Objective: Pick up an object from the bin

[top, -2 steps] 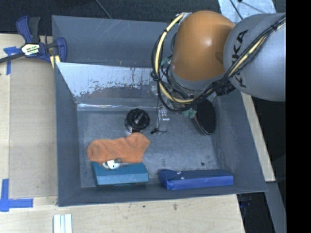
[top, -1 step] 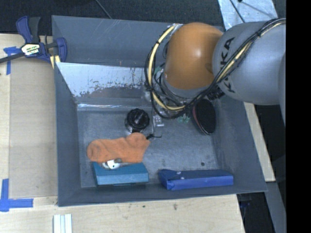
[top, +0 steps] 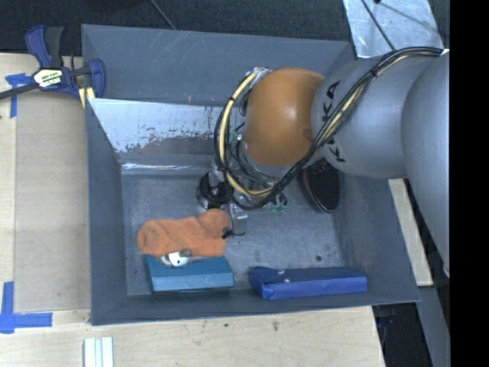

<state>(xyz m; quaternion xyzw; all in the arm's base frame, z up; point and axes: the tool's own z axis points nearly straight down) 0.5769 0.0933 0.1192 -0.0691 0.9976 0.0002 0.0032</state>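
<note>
The pincer (top: 234, 222) hangs low near the middle of the bin (top: 103, 205), at the 3 o'clock end of a crumpled orange cloth (top: 179, 235). A blue rectangular block (top: 191, 275) touches the cloth at its 6 o'clock, with a small white thing (top: 176, 260) where they meet. A long dark-blue box (top: 309, 283) lies at the bin's 5 o'clock. A black oval thing (top: 321, 188) lies at 3 o'clock, partly under the arm (top: 382, 121).

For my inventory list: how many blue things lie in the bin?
2. A blue block lies by the bin's near wall; a long blue bar lies beside it, on the arm's side. The arm could hide more.
</note>
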